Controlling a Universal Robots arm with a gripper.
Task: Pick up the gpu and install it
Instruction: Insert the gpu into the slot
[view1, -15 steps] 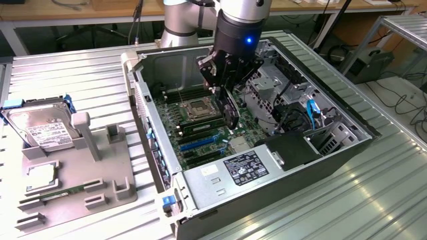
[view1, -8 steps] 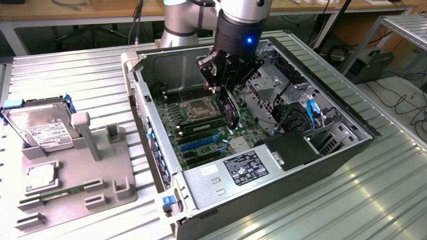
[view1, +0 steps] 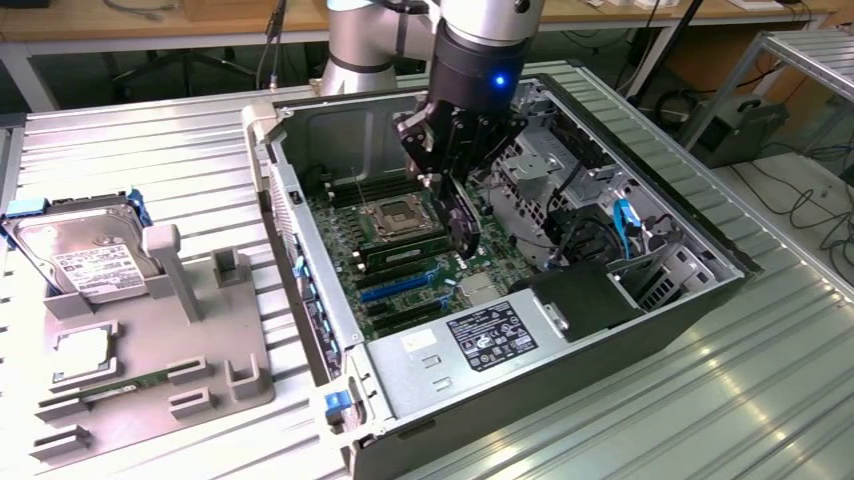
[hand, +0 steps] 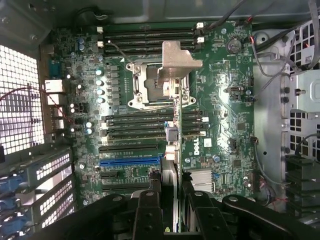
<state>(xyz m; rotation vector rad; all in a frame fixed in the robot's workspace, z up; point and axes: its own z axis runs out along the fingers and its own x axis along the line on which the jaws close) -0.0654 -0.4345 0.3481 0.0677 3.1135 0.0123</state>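
The gripper (view1: 447, 165) hangs inside the open case (view1: 667, 300), clenched on the gpu (view1: 463, 222). The card is carried on edge, its long side running down toward the motherboard (view1: 400, 265), probably so that its contact edge can meet a slot straight on. In the wrist view the two fingers (hand: 148, 212) press on either side of the card, and the gpu (hand: 170, 170) appears nearly end-on as a thin strip, with its pale bracket (hand: 176, 62) standing out over the cpu socket (hand: 150, 85).

The card hovers above the board, over the region between the socket and the expansion slots; whether its lower edge touches anything cannot be told. The blue slot (hand: 130, 162) lies crosswise to the card's line in the wrist view, so the alignment is not settled.

On the exterior view's left, a grey tray (view1: 147, 350) holds a hard drive (view1: 80, 255) and a memory stick (view1: 127, 387) upright in cradles, likely to keep each part graspable from above.
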